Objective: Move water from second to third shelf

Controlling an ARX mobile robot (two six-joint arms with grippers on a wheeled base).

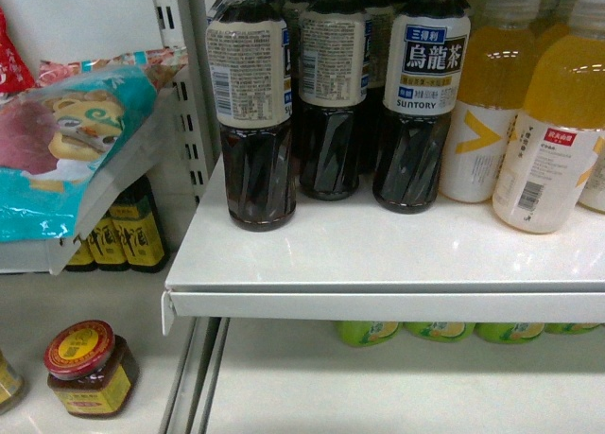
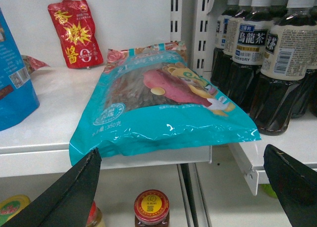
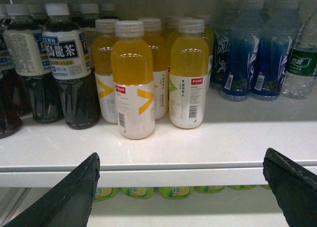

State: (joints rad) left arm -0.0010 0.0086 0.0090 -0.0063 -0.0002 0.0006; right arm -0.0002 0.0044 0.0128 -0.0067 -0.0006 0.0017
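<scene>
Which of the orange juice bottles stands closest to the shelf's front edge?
The orange plastic juice bottle with the small red tag, left of centre in the right wrist view; its white-capped neighbours stand further back.

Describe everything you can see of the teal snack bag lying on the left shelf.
The snack bag is a glossy teal plastic pouch with a cartoon figure, a clear window showing dark contents, and a teal top edge. It lies flat and sealed on the white shelf, its front edge overhanging the lip, beside the tea bottles, which stand apart from it.
</scene>
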